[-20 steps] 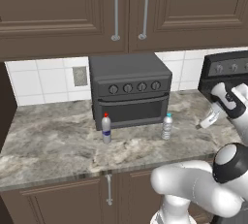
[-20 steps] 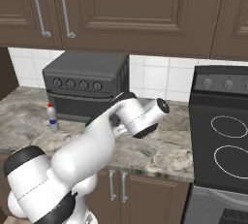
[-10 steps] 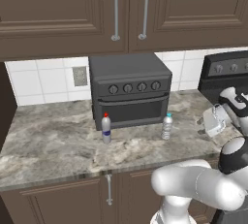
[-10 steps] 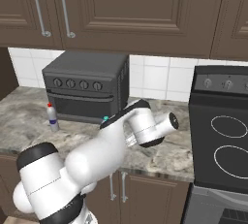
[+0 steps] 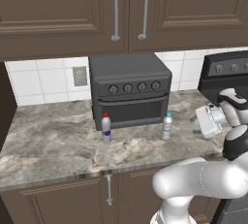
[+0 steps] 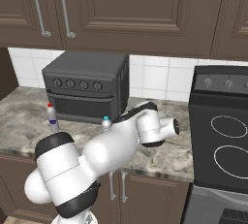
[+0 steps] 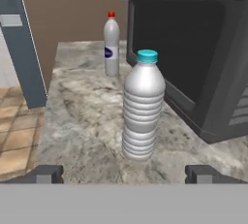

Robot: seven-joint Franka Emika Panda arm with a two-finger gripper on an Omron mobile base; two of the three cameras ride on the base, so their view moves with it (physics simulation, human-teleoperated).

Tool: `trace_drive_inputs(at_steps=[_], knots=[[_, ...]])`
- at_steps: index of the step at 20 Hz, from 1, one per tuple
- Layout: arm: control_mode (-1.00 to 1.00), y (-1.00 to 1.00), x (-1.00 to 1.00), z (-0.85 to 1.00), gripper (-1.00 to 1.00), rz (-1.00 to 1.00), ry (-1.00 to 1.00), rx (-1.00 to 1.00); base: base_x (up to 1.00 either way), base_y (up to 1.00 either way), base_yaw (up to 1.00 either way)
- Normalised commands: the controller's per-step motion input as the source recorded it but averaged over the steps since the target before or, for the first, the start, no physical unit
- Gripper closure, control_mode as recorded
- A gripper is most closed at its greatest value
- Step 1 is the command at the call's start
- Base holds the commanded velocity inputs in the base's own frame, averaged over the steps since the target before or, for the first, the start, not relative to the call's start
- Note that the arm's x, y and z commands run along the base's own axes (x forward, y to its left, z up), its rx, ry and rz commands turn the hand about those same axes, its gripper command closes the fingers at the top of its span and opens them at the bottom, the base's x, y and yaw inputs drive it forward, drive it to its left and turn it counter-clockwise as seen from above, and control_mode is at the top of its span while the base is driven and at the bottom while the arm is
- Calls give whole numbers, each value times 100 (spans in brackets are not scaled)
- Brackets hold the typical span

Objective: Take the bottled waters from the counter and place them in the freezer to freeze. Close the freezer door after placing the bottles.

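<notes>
**On the tabletop: lining up for the teal-capped bottle**

On the grey-brown marbled stone tabletop (image 5: 53, 140) stand the two small plastic bottles, both upright, just in front of the dark grey knobbed toaster oven (image 5: 130, 89). The teal-capped bottle (image 7: 142, 105) is the nearer one to the end effector (image 7: 123, 173). The red-capped bottle with a blue label (image 7: 112, 44) stands further along the tabletop, well apart from the first. At the far end of the tabletop, in the hand view, a tall slate blue-grey panel (image 7: 22, 43) is seen; it is probably part of the freezer.

The end effector is fully open and holds nothing. Its two dark finger tips stand wide on both sides of the teal-capped bottle, which is almost in the middle between them but not yet reached.

The step in hand seems to be the approach for the first grasp. To do it well, I think the arm should go forward in a straight line and keep the bottle centred, so that no finger tip pushes it. The bottle looks light and narrow, so a touch from one side could tip it over. Gripping the ribbed body at about middle height seems safest. The oven front is near on one side, so the finger there needs care.
</notes>
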Motion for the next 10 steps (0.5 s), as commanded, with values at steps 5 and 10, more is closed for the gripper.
trace_drive_inputs(at_steps=[5, 10], knots=[[-100, 40, 28, -3, -100, -2, -1, 20, 0, 0, 0], [-100, 16, 1, -13, -100, -4, 0, 13, 0, 0, 0]])
